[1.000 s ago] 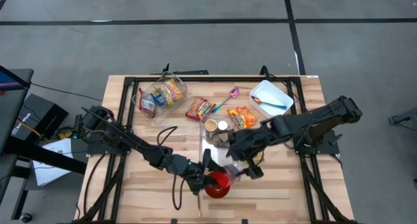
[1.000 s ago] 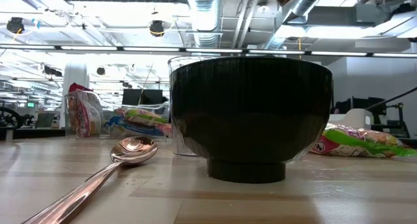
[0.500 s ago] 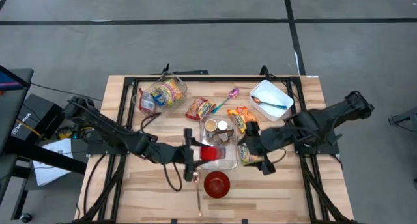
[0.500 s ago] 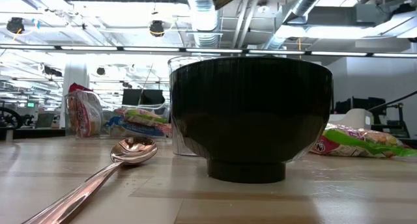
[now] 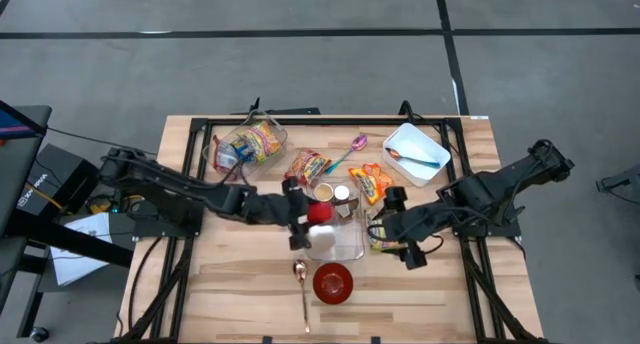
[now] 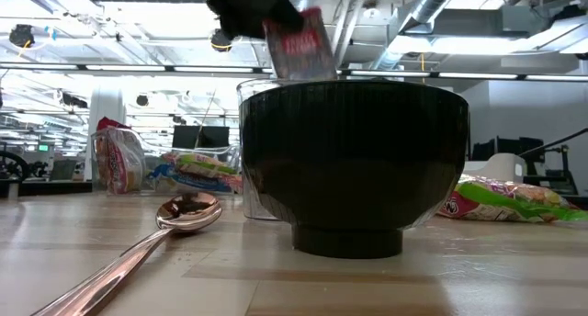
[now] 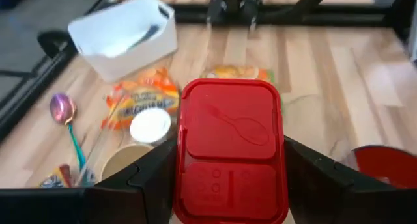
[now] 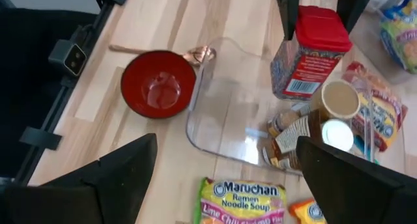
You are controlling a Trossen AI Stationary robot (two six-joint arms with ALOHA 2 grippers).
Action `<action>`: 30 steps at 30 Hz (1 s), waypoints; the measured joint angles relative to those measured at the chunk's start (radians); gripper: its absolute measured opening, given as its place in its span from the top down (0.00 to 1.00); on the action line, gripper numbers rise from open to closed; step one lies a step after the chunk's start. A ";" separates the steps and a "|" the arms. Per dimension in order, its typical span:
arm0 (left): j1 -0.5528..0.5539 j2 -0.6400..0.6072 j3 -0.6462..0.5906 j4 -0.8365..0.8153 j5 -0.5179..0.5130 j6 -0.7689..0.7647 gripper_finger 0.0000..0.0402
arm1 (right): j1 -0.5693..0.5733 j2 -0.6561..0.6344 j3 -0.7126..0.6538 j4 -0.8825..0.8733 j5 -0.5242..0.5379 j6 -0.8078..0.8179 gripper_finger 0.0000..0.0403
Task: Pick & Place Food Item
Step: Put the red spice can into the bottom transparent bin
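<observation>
A food jar with a red lid [image 5: 319, 212] hangs over the clear plastic tray [image 5: 338, 242] in mid-table, with my left gripper [image 5: 306, 213] shut on it. The low view shows the jar [image 6: 299, 44] tilted, above and behind the bowl [image 6: 354, 160]. The red bowl [image 5: 333, 282] and a copper spoon [image 5: 302, 280] lie near the front edge. My right gripper [image 5: 388, 224] stands open to the right of the tray, above a Maruchan ramen packet [image 8: 242, 199]. My left gripper pinches the jar at its top, one finger on each long side of the red lid [image 7: 186, 185]. The fingers [image 8: 290, 14] slant down from the table's left. The jar hangs below the fingers, clear of the tray.
Jars and bottles [image 5: 336, 194] fill the tray's far end. Behind it lie a snack packet [image 5: 307, 166], orange packets [image 5: 370, 179] and a purple spoon [image 5: 355, 145]. A clear tub of ramen [image 5: 250, 144] stands far left, a white bin [image 5: 415, 149] far right.
My left gripper has carried the jar from above the red bowl toward the far edge, over the clear tray, staying at about the same height while its wrist rolled. My right gripper has drawn back from the bowl toward the right and far side, still open.
</observation>
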 joint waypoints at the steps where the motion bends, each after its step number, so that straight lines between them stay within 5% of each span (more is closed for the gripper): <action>1: 0.009 0.011 0.000 0.000 0.014 -0.005 0.45 | 0.000 0.000 0.000 -0.009 0.000 0.007 0.11; 6: 0.033 0.070 0.000 0.000 0.092 -0.021 0.45 | 0.000 0.000 0.000 -0.021 0.000 0.028 0.11; 30: 0.073 0.184 -0.047 0.007 0.153 -0.084 0.45 | 0.013 0.001 0.000 -0.025 0.000 0.045 0.11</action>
